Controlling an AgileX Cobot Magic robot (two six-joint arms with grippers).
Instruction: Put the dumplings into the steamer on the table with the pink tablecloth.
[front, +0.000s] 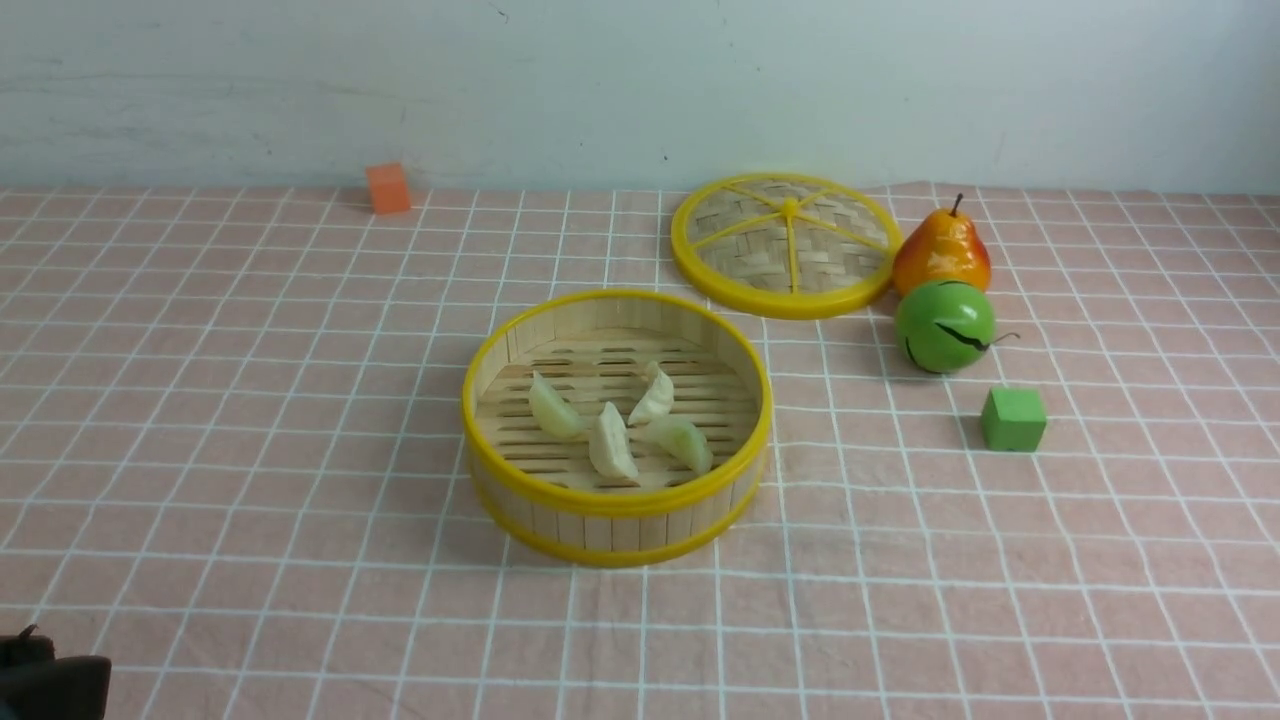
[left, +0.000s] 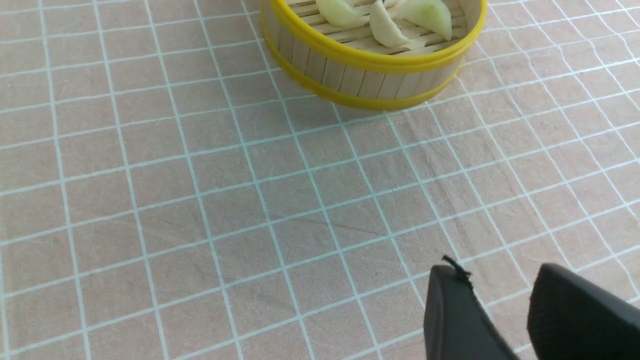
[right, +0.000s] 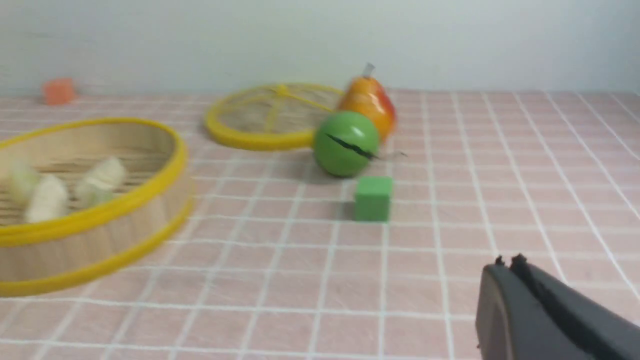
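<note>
Here, pink tablecloth, white-gridded, covering the tabletop. Steamer, round, bamboo, yellow-rimmed: stands near the tabletop's middle. Woven lid, yellow-spoked: lies toward the far edge. Pear, orange-red, and green fruit: right of the lid. Green cube: toward the right edge. Orange cube: at the far edge, left part. Dumplings, four: inside the steamer. Left gripper: jaws parted, at the near left corner. Right gripper: closed.
</note>
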